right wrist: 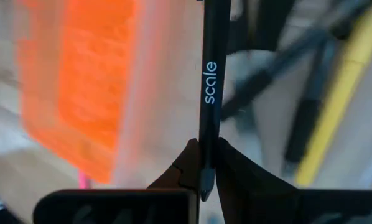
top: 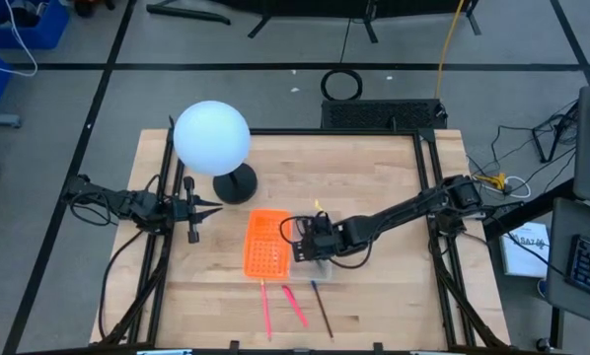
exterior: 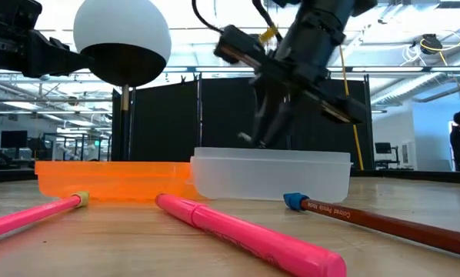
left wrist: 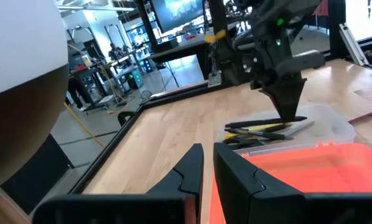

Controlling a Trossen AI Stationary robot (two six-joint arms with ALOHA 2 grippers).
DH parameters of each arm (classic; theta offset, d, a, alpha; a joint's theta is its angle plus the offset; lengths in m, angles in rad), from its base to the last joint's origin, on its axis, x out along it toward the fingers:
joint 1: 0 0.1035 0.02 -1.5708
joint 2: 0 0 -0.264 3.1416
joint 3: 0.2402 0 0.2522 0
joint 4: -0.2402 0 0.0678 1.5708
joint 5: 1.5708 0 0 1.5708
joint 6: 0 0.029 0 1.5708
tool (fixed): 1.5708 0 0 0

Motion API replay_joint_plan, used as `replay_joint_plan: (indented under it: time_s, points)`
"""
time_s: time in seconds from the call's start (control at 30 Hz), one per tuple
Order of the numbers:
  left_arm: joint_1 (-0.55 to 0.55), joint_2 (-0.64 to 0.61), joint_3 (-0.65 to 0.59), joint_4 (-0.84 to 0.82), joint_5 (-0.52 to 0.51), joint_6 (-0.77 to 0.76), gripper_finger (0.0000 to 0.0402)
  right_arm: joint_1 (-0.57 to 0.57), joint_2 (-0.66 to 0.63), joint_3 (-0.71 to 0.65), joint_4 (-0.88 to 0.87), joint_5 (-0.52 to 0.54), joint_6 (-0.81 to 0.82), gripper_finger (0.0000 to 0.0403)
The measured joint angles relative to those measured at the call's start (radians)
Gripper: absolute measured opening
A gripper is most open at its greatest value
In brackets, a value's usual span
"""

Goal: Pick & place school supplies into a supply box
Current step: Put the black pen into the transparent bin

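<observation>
My right gripper [right wrist: 204, 163] pinches a dark pen [right wrist: 209, 87] marked "scale", low at frame centre over the clear supply box [exterior: 270, 175]. My left gripper [left wrist: 208, 163], nearly closed, holds nothing at left. Three pens lie on the wooden table [top: 374, 286] below centre.

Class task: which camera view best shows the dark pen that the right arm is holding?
The right wrist view: the dark pen fills the frame, pinched between the right gripper fingers. The left wrist view shows it small, the low view blurred, the high view not at all.
</observation>
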Motion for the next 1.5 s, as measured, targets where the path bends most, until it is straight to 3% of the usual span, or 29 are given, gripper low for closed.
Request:
replay_joint_plan:
  time_s: [0.5, 0.8, 1.1, 1.37, 1.5]
  points:
    - [0.0, 0.0, 0.0, 0.0, 0.0, 0.001, 0.0047, -0.007, 0.0, -0.118, 0.064, -0.076, 0.074, 0.0019]
    - [0.0, 0.0, 0.0, 0.001, 0.0, 0.001, 0.0047, -0.023, 0.0, -0.12, 0.101, -0.078, 0.042, 0.008]
    - [0.0, 0.0, 0.0, 0.001, 0.001, 0.001, 0.0047, -0.02, -0.012, -0.12, 0.123, -0.081, 0.022, 0.0096]
    - [0.0, 0.0, 0.0, 0.0, 0.001, 0.001, 0.0047, 0.001, -0.112, -0.12, 0.129, -0.062, -0.073, 0.0097]
    - [0.0, 0.0, 0.0, 0.001, 0.001, 0.001, 0.0047, 0.031, -0.184, -0.12, 0.101, 0.03, -0.218, 0.0097]
